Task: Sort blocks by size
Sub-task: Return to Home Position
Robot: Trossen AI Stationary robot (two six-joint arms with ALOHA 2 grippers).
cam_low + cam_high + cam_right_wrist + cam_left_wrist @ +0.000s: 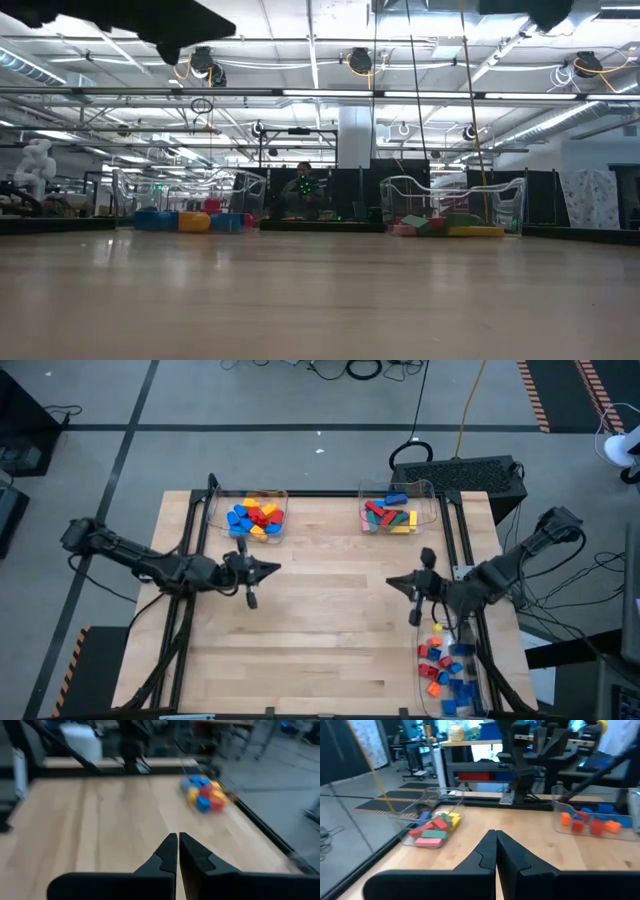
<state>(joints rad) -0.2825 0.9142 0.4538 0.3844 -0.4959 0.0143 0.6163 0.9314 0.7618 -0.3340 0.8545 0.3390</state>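
Several small coloured blocks lie in three clear trays: one at the far left [256,517], one at the far right [390,514] with longer bars, and one at the near right edge [447,665]. My left gripper [274,568] hovers over the table's left middle, shut and empty; its fingers meet in the left wrist view [495,837]. My right gripper [392,582] hovers over the right middle, shut and empty; its fingers meet in the right wrist view [177,839]. The two grippers point toward each other.
The bare wooden tabletop [330,610] lies open between the two grippers and toward the near edge. Black frame rails run along the table's left [190,550] and right [462,540] sides. A dark box [470,472] stands beyond the far right tray.
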